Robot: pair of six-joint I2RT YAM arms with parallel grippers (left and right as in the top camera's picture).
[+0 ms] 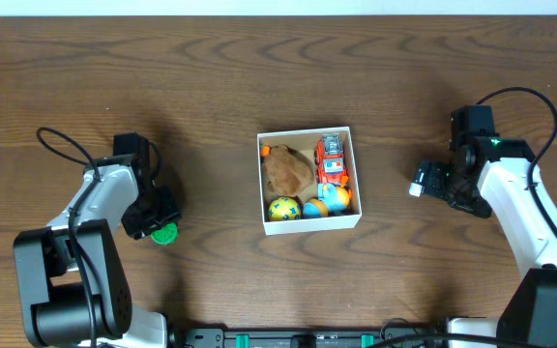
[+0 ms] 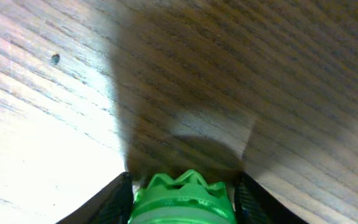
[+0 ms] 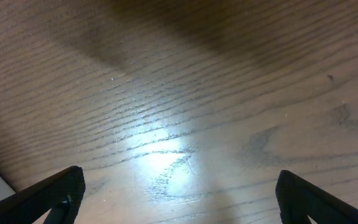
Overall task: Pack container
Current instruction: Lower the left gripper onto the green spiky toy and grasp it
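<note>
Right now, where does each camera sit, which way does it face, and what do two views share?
Overhead: fixed above the table, looking straight down at the container; left arm, right arm, left pincer and right pincer show.
Left wrist: on the left arm, low over the table, looking past its fingers, which grip a green toy.
Right wrist: on the right arm, looking down at the table; its open fingers show.
Shared: overhead and left wrist both show the green toy at the left pincer.

The left tool [image 2: 184, 182] is pointed downward and closed on a green toy [image 2: 182, 200]; the right tool [image 3: 180, 182] is held low, fingers spread wide.
</note>
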